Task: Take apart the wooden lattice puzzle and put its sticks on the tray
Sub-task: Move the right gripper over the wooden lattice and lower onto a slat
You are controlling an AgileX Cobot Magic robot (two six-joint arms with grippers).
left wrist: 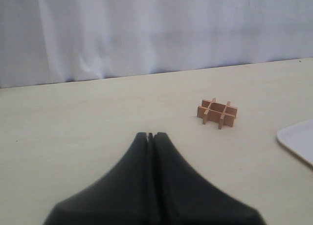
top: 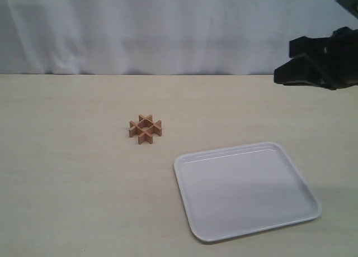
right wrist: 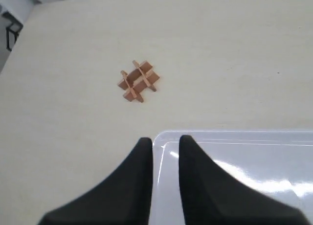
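The wooden lattice puzzle (top: 145,128) lies whole on the table, its four sticks still interlocked, left of the white tray (top: 246,190). The tray holds nothing. My right gripper (top: 282,74) hovers high at the right edge of the exterior view, far from the puzzle. In the right wrist view the right gripper (right wrist: 165,142) is open by a narrow gap above the tray's corner (right wrist: 164,137), with the puzzle (right wrist: 138,81) beyond it. My left gripper (left wrist: 150,135) is shut and empty, and the puzzle (left wrist: 217,113) sits well ahead of it. The left arm is out of the exterior view.
A pale curtain (top: 168,28) hangs behind the table's far edge. The beige tabletop (top: 67,173) spreads around the puzzle. A tray corner (left wrist: 298,139) shows at the edge of the left wrist view.
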